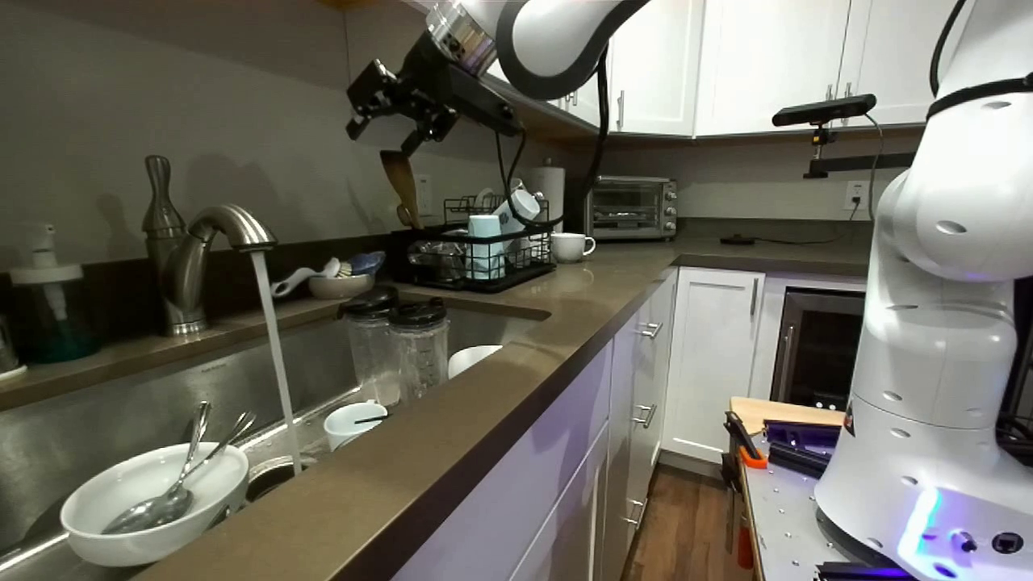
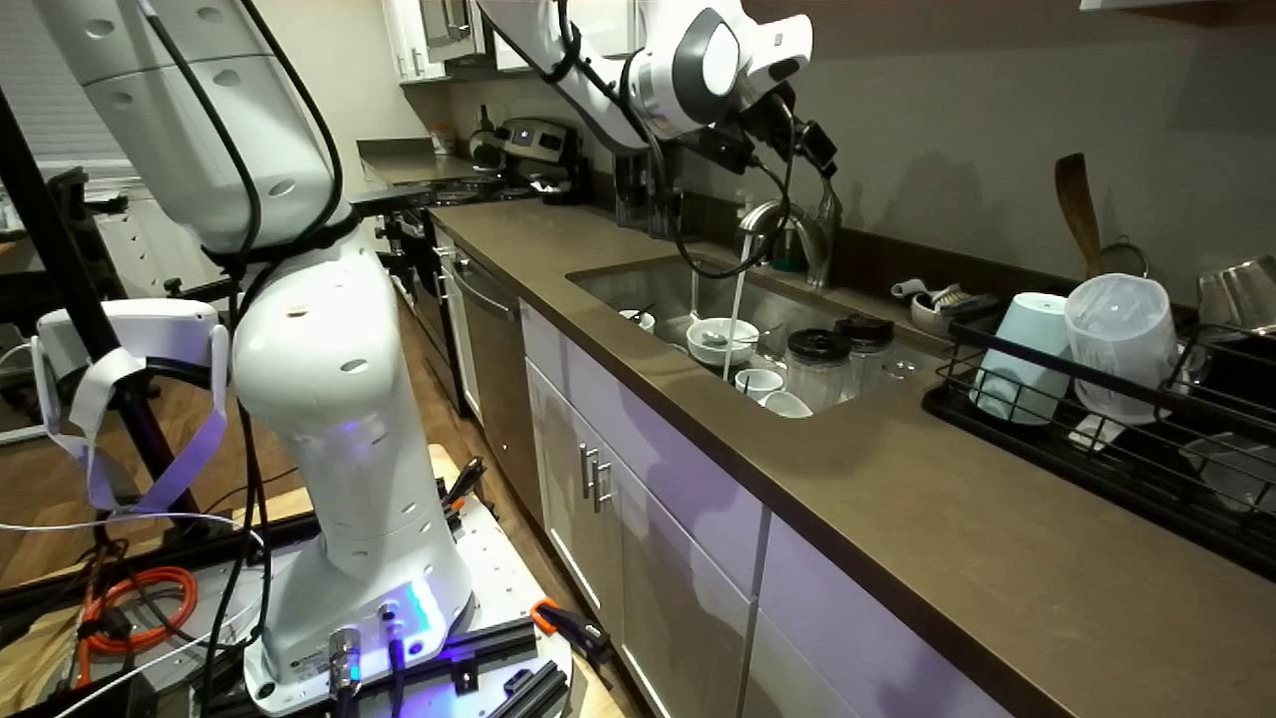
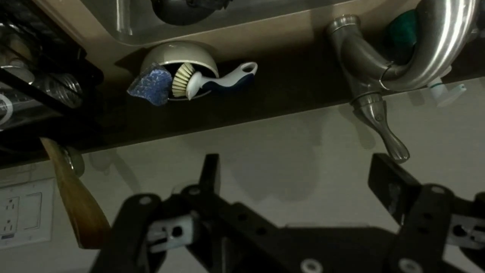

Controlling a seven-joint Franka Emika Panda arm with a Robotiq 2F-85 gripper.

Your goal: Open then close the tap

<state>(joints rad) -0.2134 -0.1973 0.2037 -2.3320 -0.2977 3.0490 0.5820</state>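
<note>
The tap is a brushed metal gooseneck faucet point(image 1: 187, 278) behind the sink, also in an exterior view point(image 2: 819, 249) and at the right of the wrist view point(image 3: 352, 53). Its lever handle point(image 1: 160, 194) stands up on top, and it shows in the wrist view point(image 3: 386, 132). Water point(image 1: 278, 363) runs from the spout into the sink. My gripper point(image 3: 293, 163) is open and empty, above the counter near the back wall. In the wrist view the lever's tip lies just past the right finger, outside the jaws; whether they touch cannot be told.
The sink point(image 2: 618, 284) holds a white bowl point(image 1: 153, 500), cups and lidded jars point(image 1: 420, 347). A small bowl point(image 3: 178, 53) with a brush stands behind it. A dish rack point(image 1: 484, 274) with a wooden spatula point(image 1: 401, 187) stands beside. A soap dispenser point(image 1: 52, 315) is left of the tap.
</note>
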